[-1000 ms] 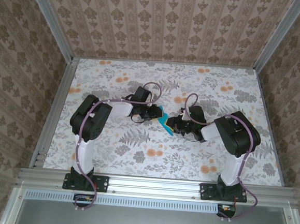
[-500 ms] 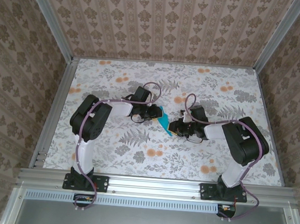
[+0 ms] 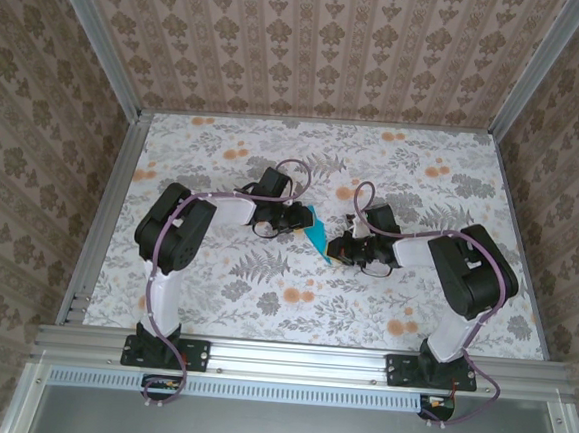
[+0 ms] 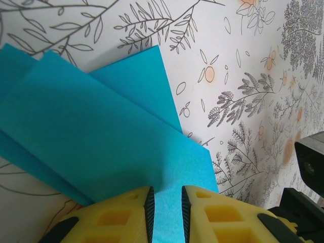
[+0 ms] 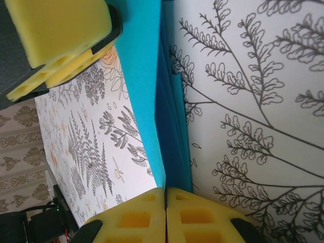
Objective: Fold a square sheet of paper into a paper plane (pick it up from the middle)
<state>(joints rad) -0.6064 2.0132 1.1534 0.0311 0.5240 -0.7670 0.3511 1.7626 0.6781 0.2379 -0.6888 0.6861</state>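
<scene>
Paper: the square sheet of paper (image 3: 317, 235), turquoise and partly folded into layers, sits mid-table on the floral tabletop (image 3: 262, 305) between both arms.
Left gripper: the left gripper (image 4: 167, 205) has its yellow fingers (image 4: 126, 212) slightly apart, with the flat top of the paper beneath them.
Right gripper: the right gripper (image 5: 166, 212) has its pads pressed together, pinching the layered fold at its end.
Risk: if either arm pulls away, the thin sheet could tear or slip free, letting the creases spring open.

Floral-patterned tabletop (image 3: 263, 295); folded turquoise paper plane (image 3: 318, 234) near centre, resting on it.
</scene>
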